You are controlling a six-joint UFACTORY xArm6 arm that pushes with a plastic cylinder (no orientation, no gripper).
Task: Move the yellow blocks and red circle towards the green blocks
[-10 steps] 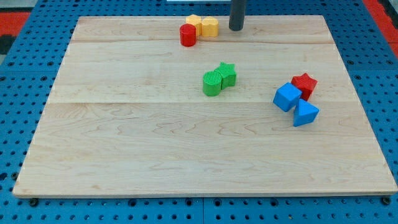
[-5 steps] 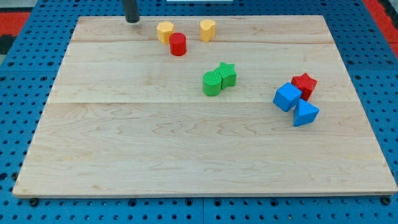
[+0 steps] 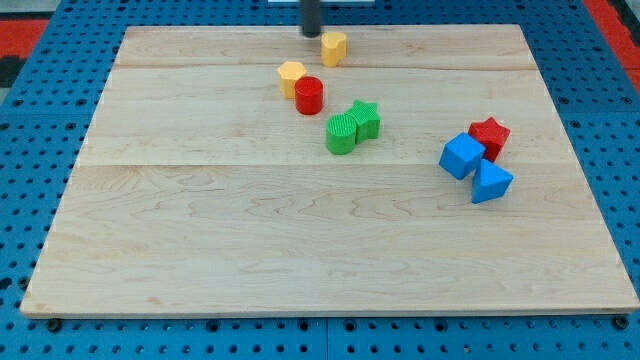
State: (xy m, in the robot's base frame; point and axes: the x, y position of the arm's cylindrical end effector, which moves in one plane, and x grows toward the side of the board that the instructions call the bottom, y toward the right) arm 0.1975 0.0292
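My tip [image 3: 311, 35], a bare rod with nothing to grip, sits just left of the yellow block [image 3: 334, 46]; the red circle [image 3: 308, 95] nears the green blocks [image 3: 351, 126].

Bench [image 3: 200, 250]: pale wood, visible grain, smooth, light satin sheen, made from joined planks. Perforated base [image 3: 40, 90] around it: blue, looks like plastic or painted metal, matt. Green round block [image 3: 341, 133]: ribbed top, looks like plastic, matt. Red circle [image 3: 308, 95], yellow hexagon block [image 3: 291, 78], blue cube [image 3: 462, 156]: smooth plastic look, slight gloss. Rod at my tip [image 3: 311, 33]: dark, matt; material unclear.
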